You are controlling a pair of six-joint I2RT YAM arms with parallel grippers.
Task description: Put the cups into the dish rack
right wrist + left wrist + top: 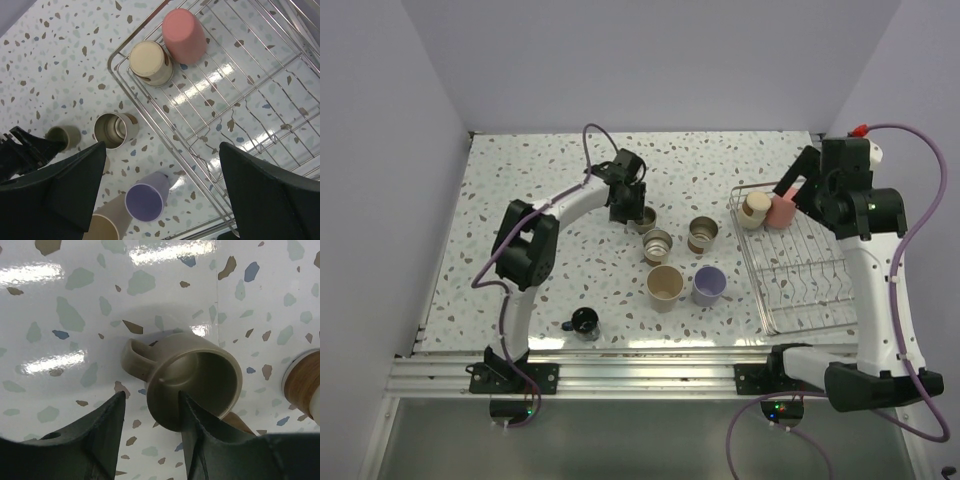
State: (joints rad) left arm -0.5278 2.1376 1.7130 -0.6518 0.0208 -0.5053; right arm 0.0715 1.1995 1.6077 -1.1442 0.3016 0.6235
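Observation:
My left gripper (628, 207) is open over a tan mug (192, 377) with a handle, which stands upright on the table (520, 180). One finger (107, 425) is outside the mug's near wall and the other is at its rim. The mug (645, 218) also shows in the top view. The wire dish rack (800, 290) holds a beige cup (756, 208) and a red-pink cup (781, 211), both upside down in its far-left corner. My right gripper (162, 145) is wide open and empty, high above the rack's left side.
Two steel cups (658, 245) (703, 235), a tan cup (664, 287) and a lavender cup (709, 285) stand between the mug and the rack. A dark blue mug (584, 322) sits near the front edge. Walls enclose the table on three sides.

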